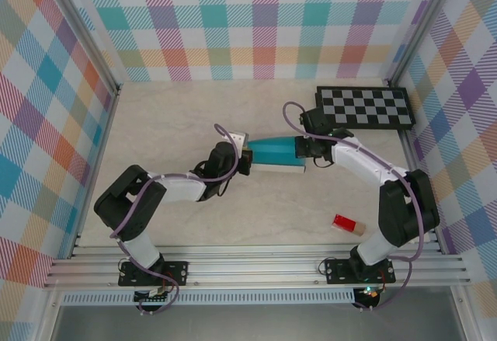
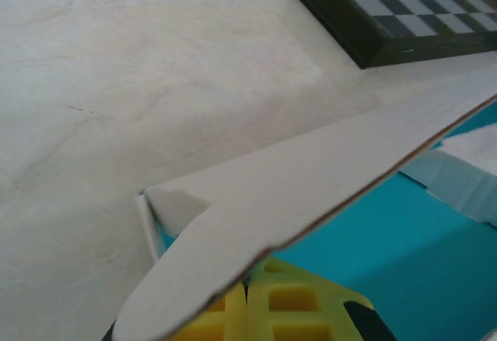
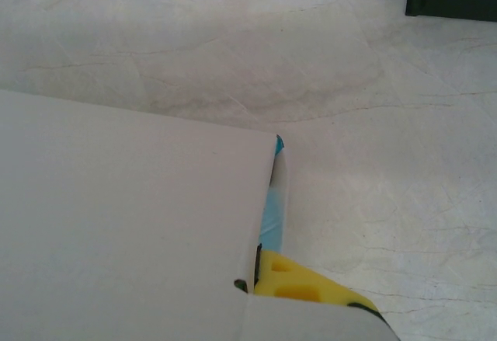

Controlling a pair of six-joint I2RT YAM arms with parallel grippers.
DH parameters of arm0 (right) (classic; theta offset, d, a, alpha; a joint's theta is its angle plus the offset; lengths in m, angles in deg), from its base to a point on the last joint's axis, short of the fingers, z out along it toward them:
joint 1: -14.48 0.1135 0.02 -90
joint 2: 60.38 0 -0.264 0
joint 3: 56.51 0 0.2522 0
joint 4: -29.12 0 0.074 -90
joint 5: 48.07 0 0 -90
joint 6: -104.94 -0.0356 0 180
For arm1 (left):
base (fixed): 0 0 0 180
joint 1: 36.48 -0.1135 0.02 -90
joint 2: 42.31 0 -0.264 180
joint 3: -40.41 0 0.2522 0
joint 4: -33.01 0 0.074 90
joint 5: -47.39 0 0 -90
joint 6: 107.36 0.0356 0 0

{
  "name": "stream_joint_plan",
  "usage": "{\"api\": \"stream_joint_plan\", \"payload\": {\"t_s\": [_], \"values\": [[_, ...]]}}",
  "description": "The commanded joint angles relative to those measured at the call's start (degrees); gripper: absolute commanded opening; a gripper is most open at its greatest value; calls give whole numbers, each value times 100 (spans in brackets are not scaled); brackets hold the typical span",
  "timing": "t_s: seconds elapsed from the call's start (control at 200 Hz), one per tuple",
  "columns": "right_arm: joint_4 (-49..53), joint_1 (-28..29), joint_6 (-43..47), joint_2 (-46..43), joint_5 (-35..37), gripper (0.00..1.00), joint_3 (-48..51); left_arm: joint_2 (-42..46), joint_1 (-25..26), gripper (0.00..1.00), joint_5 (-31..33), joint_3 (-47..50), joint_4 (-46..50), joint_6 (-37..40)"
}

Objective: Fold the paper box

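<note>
The paper box [image 1: 273, 153] is held a little above the middle of the table, teal face up, between my two grippers. My left gripper [image 1: 244, 159] is shut on its left end. In the left wrist view the yellow pads [image 2: 289, 300] meet on the card's edge, with the white face [image 2: 311, 178] above them and the teal face [image 2: 388, 255] to the right. My right gripper [image 1: 300, 150] is shut on the right end. There a yellow pad [image 3: 303, 283] presses against the white card [image 3: 124, 224], and a teal sliver [image 3: 272, 201] shows at the fold.
A black-and-white checkerboard [image 1: 363, 108] lies at the back right, close behind the right arm; it also appears as the checkerboard [image 2: 404, 15] in the left wrist view. A small red block [image 1: 345, 224] lies near the right arm's base. Metal rails run along the near edge.
</note>
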Motion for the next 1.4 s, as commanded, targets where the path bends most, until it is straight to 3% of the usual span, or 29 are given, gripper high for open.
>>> {"api": "stream_joint_plan", "payload": {"t_s": [0.0, 0.325, 0.445, 0.49, 0.54, 0.63, 0.705, 0.765, 0.86, 0.925, 0.97, 1.02, 1.175, 1.305, 1.395], "values": [[-546, 260, -145, -228, -350, 0, 176, 80, 427, 0, -361, 232, -691, -16], [-572, 529, -406, -645, -108, 0, 1166, 505, 497, 0, -116, 1010, -572, 278], [-505, 556, -343, -818, 245, 0, 1310, 1326, 348, 0, 152, 829, 481, 337], [-450, 560, -240, -862, 408, 0, 1272, 1728, 121, 5, 64, 627, 1060, 273], [-396, 556, -99, -870, 555, 0, 1176, 2167, -177, 18, -79, 454, 1532, 244], [-207, 557, 234, -799, 763, 0, 862, 2828, -626, 37, -460, 154, 2473, 607], [-49, 557, 582, -690, 846, 0, 547, 2892, -1027, 43, -1021, -207, 3283, 1051], [142, 546, 911, -556, 820, 0, 261, 2700, -1465, 46, -1884, -417, 3580, 1201], [565, 462, 1258, -326, 585, 0, -265, 2254, -1791, 53, -3163, -549, 3492, 1625], [927, 338, 1296, -159, 305, 0, -642, 2180, -1849, 56, -3791, -122, 2430, 1826], [1077, 295, 1277, -83, 313, 0, -836, 2193, -1850, 59, -3787, 269, 1492, 1715], [1117, 284, 1259, -70, 369, 0, -919, 2120, -1841, 61, -3661, 413, 1070, 1537], [894, 283, 1234, -186, 510, 0, -809, 2065, -1523, 66, -3075, 239, 1330, 1846], [857, 274, 1267, -126, 513, 0, -808, 2202, -1659, 59, -2106, 5, 1703, 1641], [797, 275, 1246, -110, 548, 0, -761, 1955, -1753, 58, -2580, -340, 2025, 1433]]}}
